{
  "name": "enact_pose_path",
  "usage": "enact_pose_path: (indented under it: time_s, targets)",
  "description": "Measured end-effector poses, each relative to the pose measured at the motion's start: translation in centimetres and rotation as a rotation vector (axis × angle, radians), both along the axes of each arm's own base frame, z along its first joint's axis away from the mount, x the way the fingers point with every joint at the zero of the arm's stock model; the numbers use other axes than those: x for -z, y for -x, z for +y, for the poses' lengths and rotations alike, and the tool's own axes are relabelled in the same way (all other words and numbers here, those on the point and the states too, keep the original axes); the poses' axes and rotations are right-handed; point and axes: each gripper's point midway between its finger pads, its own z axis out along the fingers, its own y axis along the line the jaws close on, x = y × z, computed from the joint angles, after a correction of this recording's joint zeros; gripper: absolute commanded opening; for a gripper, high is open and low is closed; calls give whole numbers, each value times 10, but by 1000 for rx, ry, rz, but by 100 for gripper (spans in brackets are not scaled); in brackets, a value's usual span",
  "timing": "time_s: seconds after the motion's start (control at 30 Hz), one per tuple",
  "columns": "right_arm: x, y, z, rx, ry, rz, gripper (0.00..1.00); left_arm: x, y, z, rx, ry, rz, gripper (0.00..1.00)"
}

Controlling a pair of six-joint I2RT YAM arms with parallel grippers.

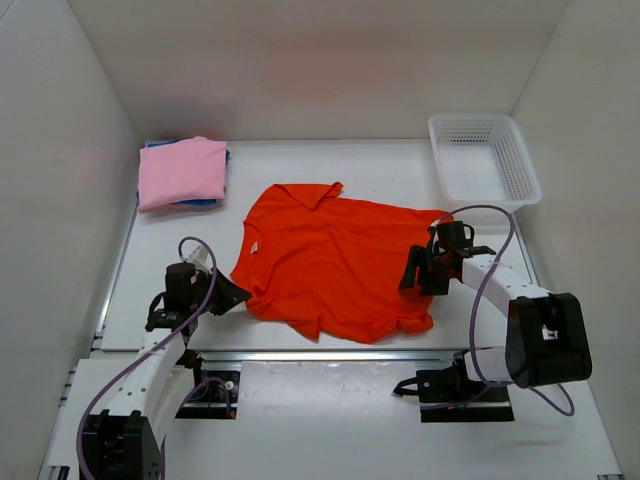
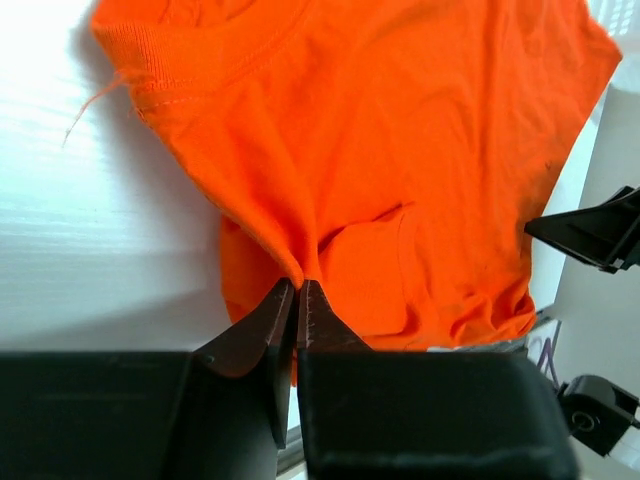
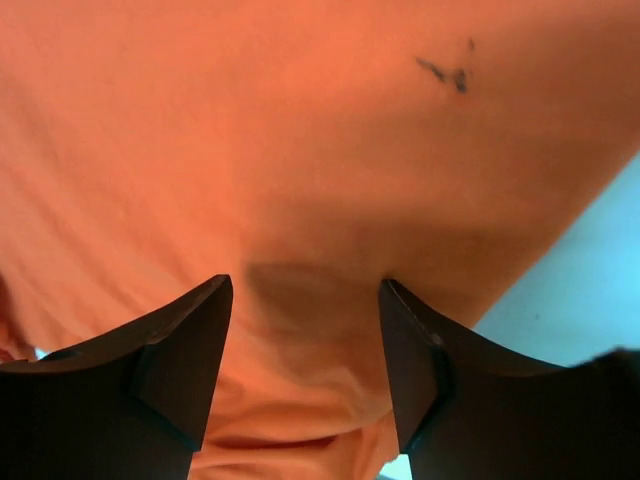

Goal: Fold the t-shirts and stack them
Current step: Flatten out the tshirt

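Two of the three shirts look finished: the pink t-shirt [image 1: 181, 171] lies folded square in the far left corner of the desk [image 1: 320, 160], on top of the blue t-shirt [image 1: 205, 203], of which only a thin edge shows beneath it. That makes the start of the stack.

One shirt is left. The orange-red t-shirt [image 1: 335, 265] lies spread open across the middle of the desk, collar toward the left and hem toward the right, with no fold in it yet. Some rumpling shows along its near and right sides.

The left gripper [image 2: 297, 290] sits at the shirt's left side, its fingers pressed together on a small pinch of orange cloth that puckers up into them. The right gripper [image 3: 305, 290] is over the shirt's right side, fingers spread wide with cloth filling the gap below; it probably hovers just above the fabric, though the wrist view is too close to tell whether the tips touch.

The white basket [image 1: 485, 165] stands in the far right corner, well apart from the shirts.

By these views, the task is roughly two-thirds done: the orange-red shirt needs folding and then placing on the pink one.
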Motion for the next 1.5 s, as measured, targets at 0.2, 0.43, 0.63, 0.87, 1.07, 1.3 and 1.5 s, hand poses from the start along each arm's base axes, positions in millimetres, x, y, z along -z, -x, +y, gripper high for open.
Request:
enact_pose_path:
  time_s: [0.2, 0.43, 0.63, 0.87, 1.07, 1.3, 1.5]
  targets:
    - [7, -10, -2, -33, 54, 16, 0, -12, -9, 9, -38, -24, -45, 10]
    - [-6, -65, 3, -60, 81, 5, 0, -25, -26, 26, -88, -86, -61, 7]
    - [-93, -173, 7, -64, 96, -254, 0, -77, -71, 59, -185, -203, -192, 0]
    - [-115, -221, -1, -60, 125, -339, 13, -50, -85, 80, -224, -266, -106, 48]
    - [-55, -125, -6, -65, 113, -148, 30, -20, -77, 77, -199, -246, -15, 76]
    - [-39, -46, -6, -46, 71, -86, 30, -64, -68, 48, -148, -168, -157, 49]
    - [-30, -19, -6, -15, 32, -69, 29, -70, -50, 6, -89, -13, -202, 19]
